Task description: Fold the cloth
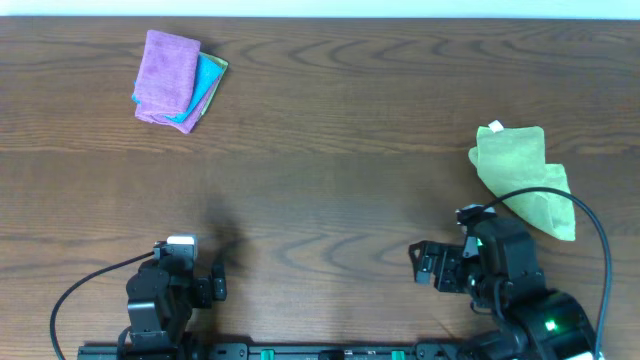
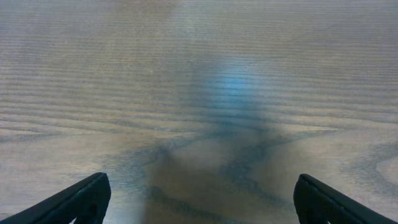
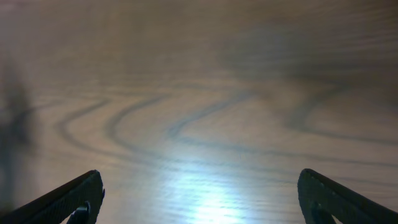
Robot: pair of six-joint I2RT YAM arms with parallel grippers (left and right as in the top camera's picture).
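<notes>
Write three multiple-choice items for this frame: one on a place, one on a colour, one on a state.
1. Where does the green cloth lie?
A) far left corner
B) on the right, near the right arm
C) in the middle

2. What colour is the top cloth of the pile?
A) purple
B) red
C) white

3. How do the left gripper and right gripper stand?
A) both shut on cloth
B) both open, holding nothing
C) one holds the cloth

Answers:
1 B: the overhead view shows it beside the right arm.
2 A: purple lies over a blue cloth.
3 B: each wrist view shows spread fingers with only table between them.
</notes>
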